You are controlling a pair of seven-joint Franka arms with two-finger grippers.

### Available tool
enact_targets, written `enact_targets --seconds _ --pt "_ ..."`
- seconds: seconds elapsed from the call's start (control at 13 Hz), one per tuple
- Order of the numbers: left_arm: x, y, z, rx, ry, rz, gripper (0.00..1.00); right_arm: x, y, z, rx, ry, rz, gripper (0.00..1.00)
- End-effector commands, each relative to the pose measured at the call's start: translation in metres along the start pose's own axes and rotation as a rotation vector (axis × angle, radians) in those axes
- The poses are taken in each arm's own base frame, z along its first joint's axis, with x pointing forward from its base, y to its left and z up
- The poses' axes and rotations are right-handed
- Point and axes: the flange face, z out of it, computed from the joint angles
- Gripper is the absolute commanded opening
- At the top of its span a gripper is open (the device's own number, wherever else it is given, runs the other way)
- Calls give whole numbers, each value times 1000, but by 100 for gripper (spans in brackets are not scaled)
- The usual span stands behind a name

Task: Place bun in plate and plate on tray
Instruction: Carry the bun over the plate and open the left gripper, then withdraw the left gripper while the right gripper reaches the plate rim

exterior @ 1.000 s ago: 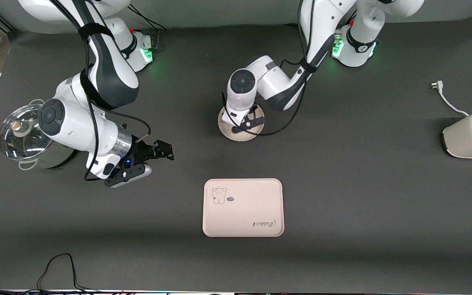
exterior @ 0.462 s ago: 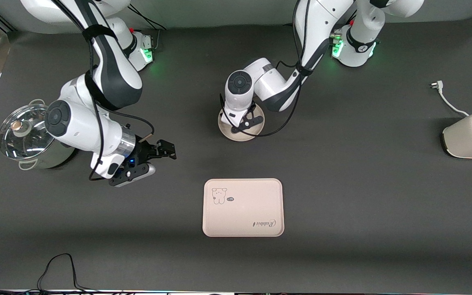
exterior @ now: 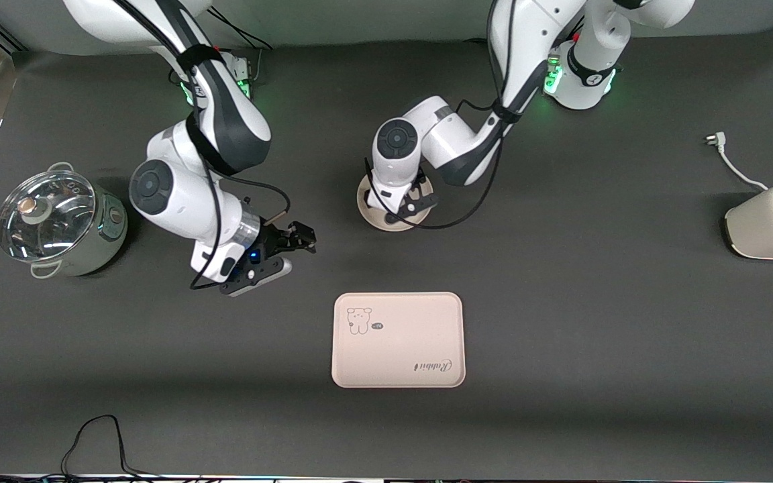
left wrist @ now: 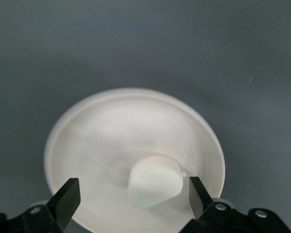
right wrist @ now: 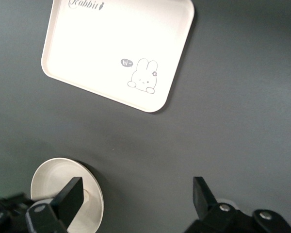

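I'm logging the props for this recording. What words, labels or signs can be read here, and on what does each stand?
"Rabbit": cursive script in one corner of the tray, seen in the front view and partly in the right wrist view.
"hi": in a small speech bubble beside the rabbit drawing in another corner of the tray.
The plate, bun, pot and toaster show no readable text.

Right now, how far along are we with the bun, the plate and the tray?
Done: the bun lies in the plate, with the open left tool over it. In hand: nothing is gripped; the open right tool hangs over bare table between pot and plate. Left: the plate sits on the table, apart from the tray, and must go onto it.
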Motion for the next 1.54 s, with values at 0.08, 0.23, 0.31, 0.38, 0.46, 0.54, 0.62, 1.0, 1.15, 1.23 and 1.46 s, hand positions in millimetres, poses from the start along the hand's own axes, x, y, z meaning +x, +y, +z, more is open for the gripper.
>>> enact_targets --seconds 0.08,0.23,0.31,0.38,0.46,0.54,0.62,1.0,1.15,1.23,1.46 --pt "115 -74 -118 -8 67 -34 99 -8 -5 10 3 8 16 100" --pt "182 -134 -168 9 113 15 99 -14 -18 22 0 10 -4 100" --pt "214 -168 -186 11 114 35 99 -17 -20 29 -3 13 -7 100" --pt "241 -201 -200 15 116 71 99 -24 -28 40 -9 23 -18 100" --pt "270 -236 -211 14 117 113 99 -32 -35 53 -14 30 -30 100" --pt "286 -263 -223 10 127 141 99 -41 -42 67 -19 27 -38 100" --pt "291 -275 -229 17 127 177 100 -50 -54 84 -26 14 -54 100" --pt "304 -346 -273 55 144 266 100 -88 -81 170 -81 -111 -54 99" --pt "303 -369 -289 60 134 276 100 -106 -95 196 -99 -131 -88 99" --pt "298 -372 -293 81 131 294 100 -115 -89 206 -110 -142 -86 99" --pt "284 -374 -309 132 147 354 100 -133 -101 221 -122 -152 -105 94"
